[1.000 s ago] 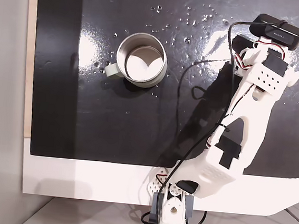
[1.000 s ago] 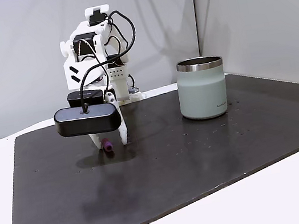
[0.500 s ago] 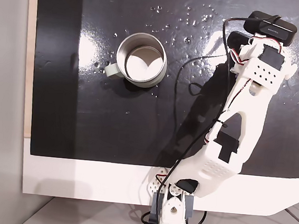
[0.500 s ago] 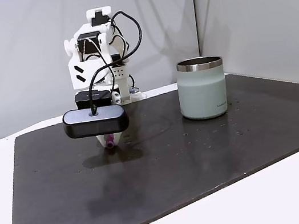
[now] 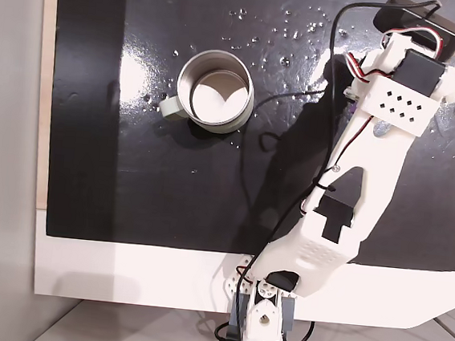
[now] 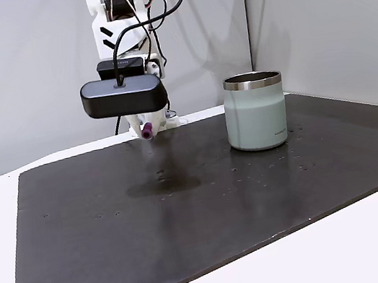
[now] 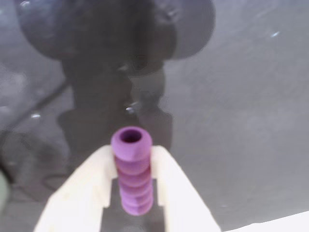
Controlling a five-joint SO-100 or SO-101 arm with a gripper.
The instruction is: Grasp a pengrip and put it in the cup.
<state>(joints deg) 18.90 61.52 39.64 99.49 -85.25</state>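
Item: pengrip (image 7: 131, 176), pinched between the two fingers of your gripper (image 7: 131, 193), held above the mat (image 6: 187, 215). Carry it level until centred over the cup (image 6: 255, 111), then release.

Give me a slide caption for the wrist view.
White gripper clamps a ribbed purple pengrip above the dark mat.

Overhead, front-side and close wrist cameras share the mat (image 6: 257, 195)

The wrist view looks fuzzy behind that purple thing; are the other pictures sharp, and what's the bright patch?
Wrist view: the pengrip is fairly sharp, the mat behind blurred. Top-down fixed view: lamp glare on the mat beside the cup. Side fixed view: sharp, evenly lit.
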